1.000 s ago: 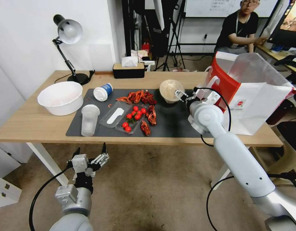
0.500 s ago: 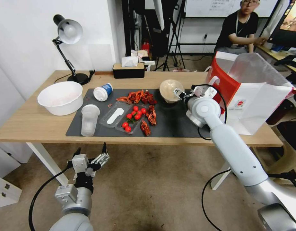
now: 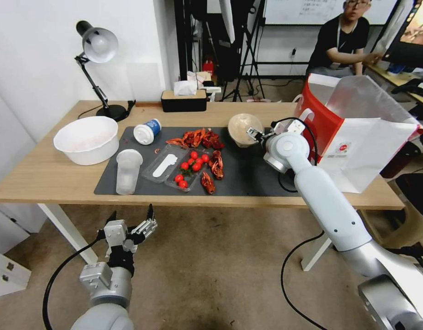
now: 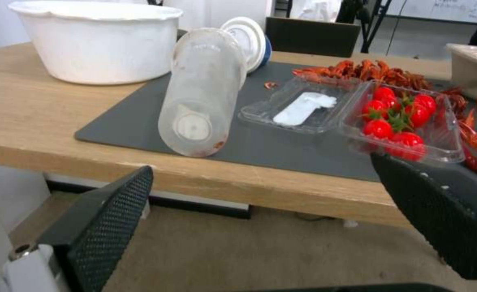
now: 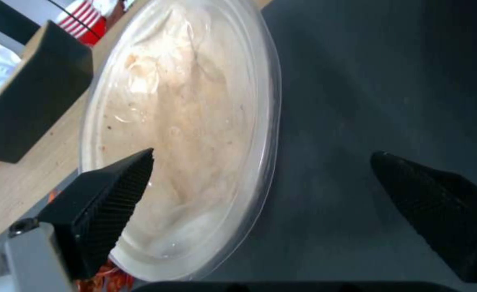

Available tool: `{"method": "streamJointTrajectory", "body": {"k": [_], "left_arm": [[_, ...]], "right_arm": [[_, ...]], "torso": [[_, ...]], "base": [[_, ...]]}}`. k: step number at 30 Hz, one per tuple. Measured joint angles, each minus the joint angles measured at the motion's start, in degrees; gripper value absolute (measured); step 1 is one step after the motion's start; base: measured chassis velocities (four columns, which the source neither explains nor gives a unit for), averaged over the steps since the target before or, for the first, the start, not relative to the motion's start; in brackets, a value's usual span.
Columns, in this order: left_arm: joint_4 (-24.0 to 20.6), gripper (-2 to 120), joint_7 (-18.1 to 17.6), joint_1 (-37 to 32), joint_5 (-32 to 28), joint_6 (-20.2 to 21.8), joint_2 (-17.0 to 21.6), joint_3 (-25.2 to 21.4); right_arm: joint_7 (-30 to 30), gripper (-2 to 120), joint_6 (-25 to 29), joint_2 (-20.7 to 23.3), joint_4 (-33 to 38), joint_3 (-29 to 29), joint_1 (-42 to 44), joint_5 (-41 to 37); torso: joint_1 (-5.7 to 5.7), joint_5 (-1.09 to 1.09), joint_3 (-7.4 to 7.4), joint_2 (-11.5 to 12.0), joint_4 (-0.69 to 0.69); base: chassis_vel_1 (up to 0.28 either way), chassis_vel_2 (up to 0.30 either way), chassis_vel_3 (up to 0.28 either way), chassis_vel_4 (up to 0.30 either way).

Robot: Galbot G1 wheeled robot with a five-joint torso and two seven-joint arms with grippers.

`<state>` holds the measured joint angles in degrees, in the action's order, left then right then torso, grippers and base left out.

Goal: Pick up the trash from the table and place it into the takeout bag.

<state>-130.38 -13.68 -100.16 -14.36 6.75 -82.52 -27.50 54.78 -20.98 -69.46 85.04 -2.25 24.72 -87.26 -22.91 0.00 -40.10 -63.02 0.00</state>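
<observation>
The beige round bowl [image 3: 241,127] sits at the far right of the dark mat [image 3: 248,176] on the table [image 3: 46,176]. My right gripper [image 3: 256,134] is open at its right rim. In the right wrist view one finger [image 5: 114,190] hangs over the bowl [image 5: 195,121] and the other [image 5: 433,202] over the mat, so the jaws straddle the rim. The takeout bag [image 3: 363,146] stands open at the table's right end. A clear plastic cup [image 3: 128,172] lies on the mat's left part, and a white cup with blue label [image 3: 147,131] lies behind it. My left gripper [image 3: 129,222] waits open below the table's front edge.
A large white bowl [image 3: 86,140] and a desk lamp [image 3: 97,46] occupy the left end, and a tissue box [image 3: 184,101] the back edge. A clear clamshell with cherry tomatoes [image 3: 191,169] and red crayfish shells [image 3: 200,137] lie mid-mat. The clear cup [image 4: 203,93] also appears in the left wrist view.
My right arm has swung in, and its gripper has crept slightly left, closer onto the bowl's rim. The left arm and the table's things have stayed put.
</observation>
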Motion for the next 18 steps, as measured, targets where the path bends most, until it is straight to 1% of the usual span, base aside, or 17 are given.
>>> {"method": "streamJointTrajectory", "body": {"k": [18], "left_arm": [[0.0,100,0.0,0.1,-0.1,-0.2,0.3,-0.1]], "right_arm": [[-0.7,100,-2.4,-2.2,-4.3,1.4,-2.2,-1.3]], "torso": [[0.00,0.00,0.00,0.0,0.00]], "base": [[0.000,0.000,0.000,0.000]]}}
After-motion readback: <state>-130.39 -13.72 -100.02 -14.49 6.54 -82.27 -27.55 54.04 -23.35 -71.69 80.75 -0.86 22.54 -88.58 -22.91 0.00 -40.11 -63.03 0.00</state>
